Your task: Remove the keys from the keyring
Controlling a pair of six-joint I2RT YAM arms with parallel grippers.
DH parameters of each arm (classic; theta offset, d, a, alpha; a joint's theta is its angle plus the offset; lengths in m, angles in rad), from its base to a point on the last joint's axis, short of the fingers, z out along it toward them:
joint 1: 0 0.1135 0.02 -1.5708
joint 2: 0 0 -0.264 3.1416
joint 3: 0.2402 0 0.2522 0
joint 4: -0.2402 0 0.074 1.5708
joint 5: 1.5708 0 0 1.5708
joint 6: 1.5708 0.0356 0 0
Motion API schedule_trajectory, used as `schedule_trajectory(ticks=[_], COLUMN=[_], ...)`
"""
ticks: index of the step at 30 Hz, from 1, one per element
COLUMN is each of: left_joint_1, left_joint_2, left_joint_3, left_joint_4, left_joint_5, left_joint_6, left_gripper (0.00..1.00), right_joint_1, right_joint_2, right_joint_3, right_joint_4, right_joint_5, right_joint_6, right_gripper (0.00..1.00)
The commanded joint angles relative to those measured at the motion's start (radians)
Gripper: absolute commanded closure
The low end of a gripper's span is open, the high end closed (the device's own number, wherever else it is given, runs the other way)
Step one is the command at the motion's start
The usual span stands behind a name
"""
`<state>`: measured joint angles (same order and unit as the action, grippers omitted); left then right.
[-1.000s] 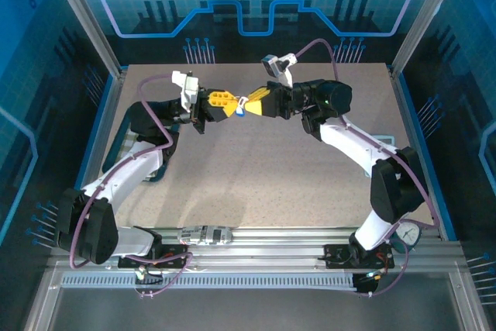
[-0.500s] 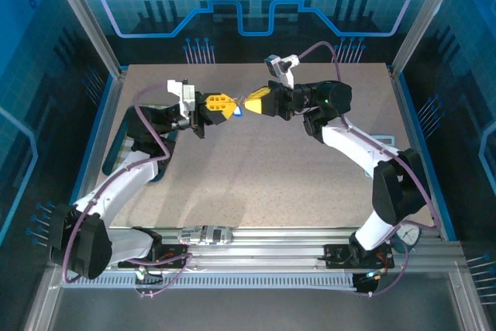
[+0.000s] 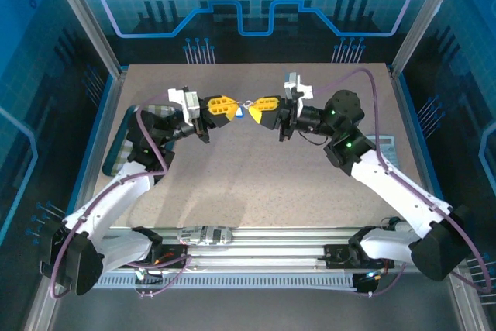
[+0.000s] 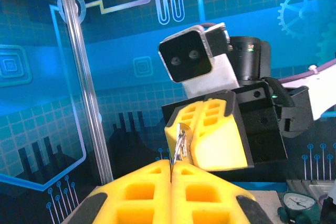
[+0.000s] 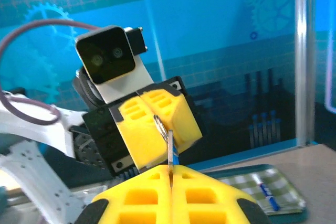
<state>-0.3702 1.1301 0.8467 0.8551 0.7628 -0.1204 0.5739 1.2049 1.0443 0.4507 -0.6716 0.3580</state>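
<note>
L pincer (image 3: 234, 107) & R pincer (image 3: 255, 105) up mid-air, tip-to-tip on keyring (image 3: 245, 104)

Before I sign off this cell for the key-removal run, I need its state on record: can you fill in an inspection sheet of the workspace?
Surface: tabletop tan, speckled.
Job's things: keyring and keys held in the air between the two arms, seemingly joined.
Clutter: checked tray holding a blue pen; dial gauge at the table's right edge.
Grippers: left gripper jaws shut at the keyring; right gripper jaws shut, apparently on a thin silver ring.
Cables: purple cable looped along each arm, hanging free.
Surroundings: blue printed panels, metal frame posts.
</note>
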Motion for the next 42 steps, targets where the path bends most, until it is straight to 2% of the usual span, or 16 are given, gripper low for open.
schedule_trajectory(ticks=[1, 5, 15, 22, 29, 34, 38, 42], left_joint_1=[-0.007, -0.016, -0.023, -0.029, -0.037, -0.039, -0.039, -0.038], left_joint_2=[-0.012, -0.016, 0.005, -0.008, -0.013, -0.016, -0.011, -0.006], left_joint_3=[-0.008, -0.004, -0.003, 0.003, 0.018, -0.012, -0.036, -0.053], left_joint_4=[-0.008, -0.054, -0.031, -0.074, -0.136, -0.096, -0.030, 0.019], left_joint_5=[-0.053, -0.043, -0.041, 0.053, 0.107, 0.063, 0.049, 0.060], left_joint_6=[0.032, 0.056, 0.008, 0.017, 0.030, -0.012, -0.056, -0.084], left_gripper=[1.00, 1.00, 1.00, 1.00, 1.00, 1.00, 1.00, 1.00], right_joint_1=[0.019, 0.026, 0.107, 0.105, 0.126, 0.163, 0.208, 0.205], right_joint_2=[-0.020, -0.036, -0.085, -0.074, -0.084, -0.094, -0.109, -0.110], right_joint_3=[-0.021, -0.039, -0.079, -0.035, -0.029, -0.037, -0.081, -0.074], right_joint_4=[-0.088, -0.068, -0.073, -0.126, -0.151, -0.138, -0.060, -0.060], right_joint_5=[0.113, 0.156, 0.384, 0.373, 0.424, 0.480, 0.533, 0.566], right_joint_6=[-0.163, -0.188, -0.361, -0.367, -0.421, -0.505, -0.588, -0.566], right_gripper=[1.00, 1.00, 1.00, 1.00, 1.00, 1.00, 1.00, 1.00])
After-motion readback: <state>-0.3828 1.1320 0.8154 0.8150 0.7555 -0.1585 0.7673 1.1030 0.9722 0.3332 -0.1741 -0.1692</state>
